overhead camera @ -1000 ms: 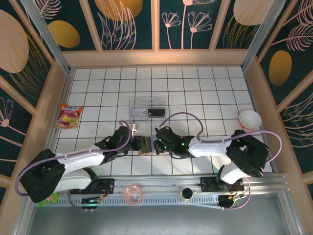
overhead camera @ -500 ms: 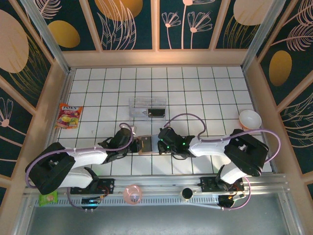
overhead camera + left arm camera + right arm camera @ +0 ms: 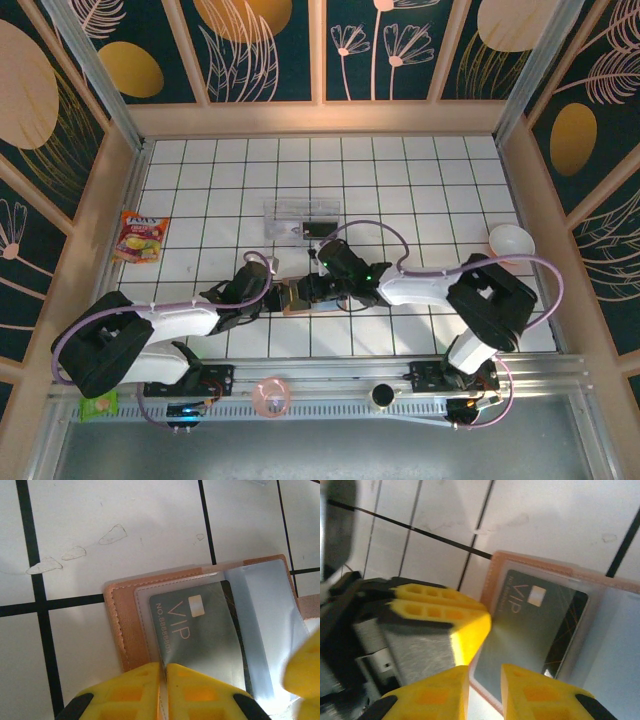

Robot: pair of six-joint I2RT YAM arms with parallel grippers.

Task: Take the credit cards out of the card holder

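The tan-brown card holder (image 3: 293, 298) lies open on the white tiles, its stitched edge (image 3: 125, 630) toward my left arm. A silver-grey credit card (image 3: 200, 630) marked VIP sits under its clear sleeve, also in the right wrist view (image 3: 530, 630). My left gripper (image 3: 163, 666) is shut on the card holder's near edge. My right gripper (image 3: 485, 672) hovers over the VIP card with a narrow gap between its jaws and nothing in them. Both grippers (image 3: 272, 293) (image 3: 315, 290) meet at the card holder. A black credit card (image 3: 322, 230) lies in the clear tray (image 3: 285, 212).
A red-yellow snack packet (image 3: 140, 237) lies at the far left. A white bowl (image 3: 510, 240) stands at the right edge. A pink cup (image 3: 271, 396) and a dark cup (image 3: 382, 397) sit on the near rail between the arm bases.
My right gripper has swung left and up over the card holder and its jaws have parted slightly. My left gripper has closed on the card holder's edge.
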